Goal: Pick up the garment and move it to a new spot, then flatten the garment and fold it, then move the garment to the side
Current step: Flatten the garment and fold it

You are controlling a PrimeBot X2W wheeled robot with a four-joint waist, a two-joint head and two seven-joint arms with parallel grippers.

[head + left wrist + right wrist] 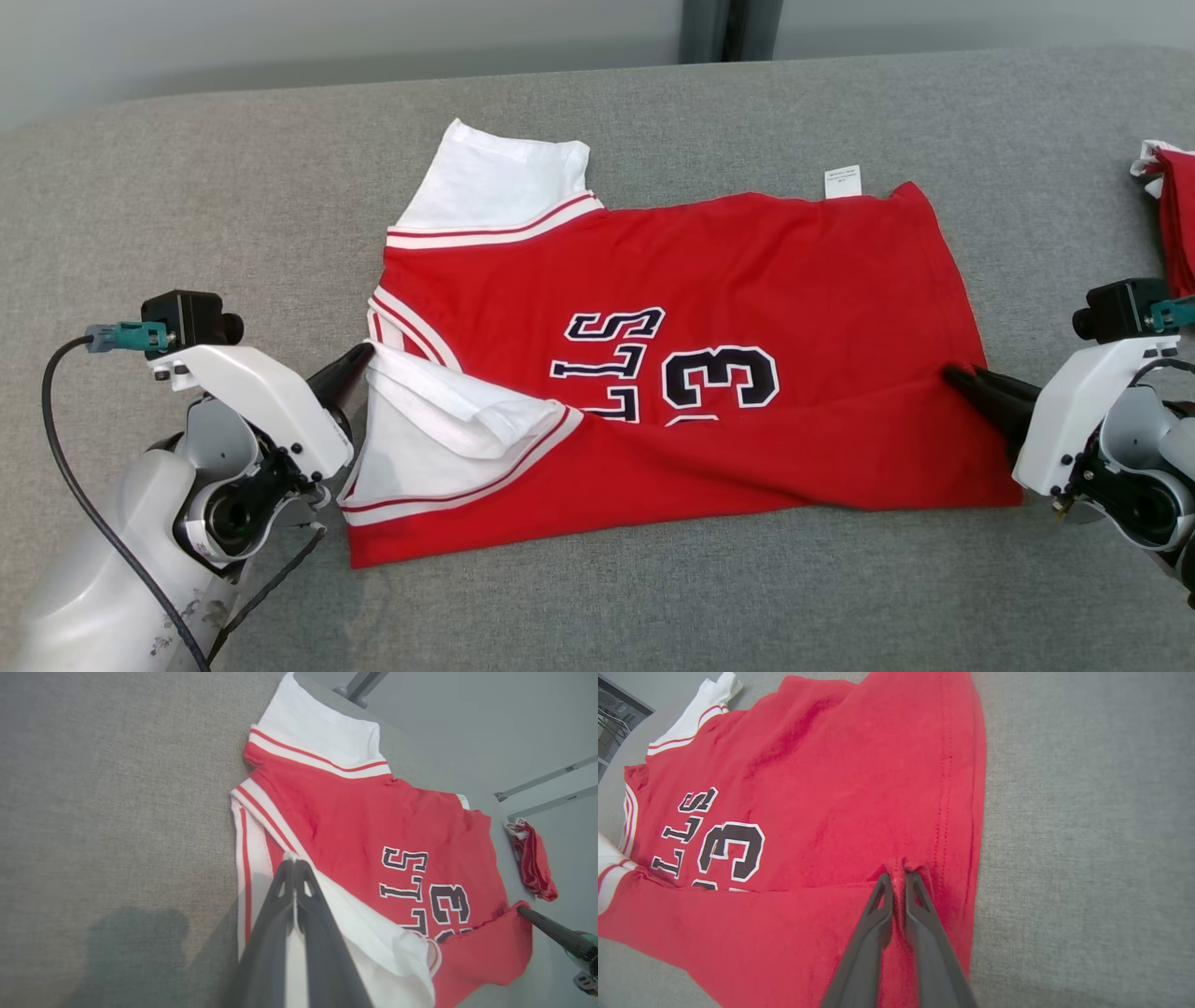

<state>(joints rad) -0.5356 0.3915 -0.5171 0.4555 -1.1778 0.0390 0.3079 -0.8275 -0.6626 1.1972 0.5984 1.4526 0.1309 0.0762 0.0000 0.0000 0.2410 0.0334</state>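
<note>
A red jersey, the garment (709, 271), lies on the grey padded surface (233, 187) with white sleeves and black lettering; its near edge is folded up over the front. My left gripper (366, 353) is shut on the white near sleeve at the collar side, and the left wrist view shows its tips (294, 859) pressed together on the white cloth. At the hem on the right, my right gripper (950, 373) pinches a small ridge of red fabric; in the right wrist view its tips (900, 877) stand a narrow gap apart with that cloth (822, 788) between them.
A second red and white garment (1176, 210) lies bunched at the far right edge, also seen as a bundle (535, 863) in the left wrist view. The grey surface stretches wide to the left and in front of the jersey.
</note>
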